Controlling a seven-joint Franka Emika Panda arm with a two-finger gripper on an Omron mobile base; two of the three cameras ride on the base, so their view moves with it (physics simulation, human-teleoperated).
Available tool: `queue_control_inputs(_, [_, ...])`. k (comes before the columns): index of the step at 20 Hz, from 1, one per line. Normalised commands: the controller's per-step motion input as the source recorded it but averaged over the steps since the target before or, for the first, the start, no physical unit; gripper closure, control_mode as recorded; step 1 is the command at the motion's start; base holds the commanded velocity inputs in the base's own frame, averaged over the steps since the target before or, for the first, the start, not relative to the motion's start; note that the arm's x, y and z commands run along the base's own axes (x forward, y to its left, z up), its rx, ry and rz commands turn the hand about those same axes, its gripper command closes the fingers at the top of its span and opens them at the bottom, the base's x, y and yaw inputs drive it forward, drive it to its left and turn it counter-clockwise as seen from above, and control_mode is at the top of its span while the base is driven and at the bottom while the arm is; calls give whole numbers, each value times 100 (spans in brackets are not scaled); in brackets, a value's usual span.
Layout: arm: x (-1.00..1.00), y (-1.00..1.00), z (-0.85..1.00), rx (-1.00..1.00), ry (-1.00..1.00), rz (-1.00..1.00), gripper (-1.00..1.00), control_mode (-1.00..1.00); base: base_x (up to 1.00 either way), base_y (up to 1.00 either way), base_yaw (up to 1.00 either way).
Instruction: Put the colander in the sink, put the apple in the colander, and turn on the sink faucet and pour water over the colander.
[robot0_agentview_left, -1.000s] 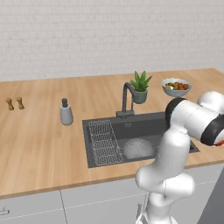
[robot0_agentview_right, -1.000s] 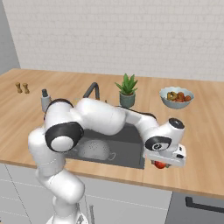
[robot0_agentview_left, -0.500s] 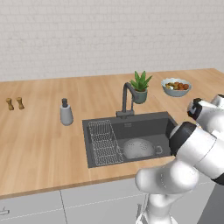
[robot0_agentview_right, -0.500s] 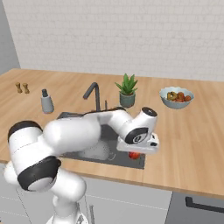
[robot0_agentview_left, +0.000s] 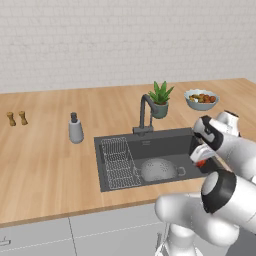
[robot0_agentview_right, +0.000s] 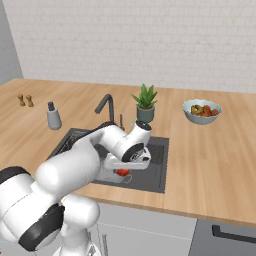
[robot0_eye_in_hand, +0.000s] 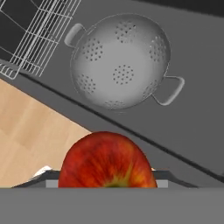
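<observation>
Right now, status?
Gripper shut on apple, over sink edge. Colander in sink, empty. Nothing between them.

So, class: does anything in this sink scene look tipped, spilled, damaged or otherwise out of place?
Nothing stands out. The colander sits upright in the sink beside the wire rack, its bowl empty. The gripper holds the apple above the sink's front rim. No spill shows.

Colander (robot0_agentview_left: 159, 169) in sink (robot0_agentview_left: 150, 146), right of wire rack (robot0_agentview_left: 119, 162). Faucet (robot0_agentview_left: 145, 114) behind sink; plant (robot0_agentview_left: 160, 100) beside it. Soap bottle (robot0_agentview_left: 75, 128) left on table (robot0_agentview_left: 45, 150). Apple (robot0_eye_in_hand: 107, 161) seemingly above sink's near edge.
</observation>
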Motion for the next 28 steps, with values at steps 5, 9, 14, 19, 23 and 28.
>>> queue_control_inputs(5, [55, 91, 0, 15, 0, 21, 100, -100, 0, 0, 0])
queue_control_inputs(9, [67, 65, -9, 12, 0, 13, 100, -100, 0, 0, 0])
queue_control_inputs(14, [61, 19, -37, 4, 0, 5, 100, -100, 0, 0, 0])
queue_control_inputs(19, [49, 1, -48, 2, 0, 3, 100, -100, 0, 0, 0])
queue_control_inputs(23, [35, 0, -42, 4, 0, 4, 100, -100, 0, 0, 0])
queue_control_inputs(28, [6, 0, -30, 2, -2, 3, 100, -100, 0, 0, 0])
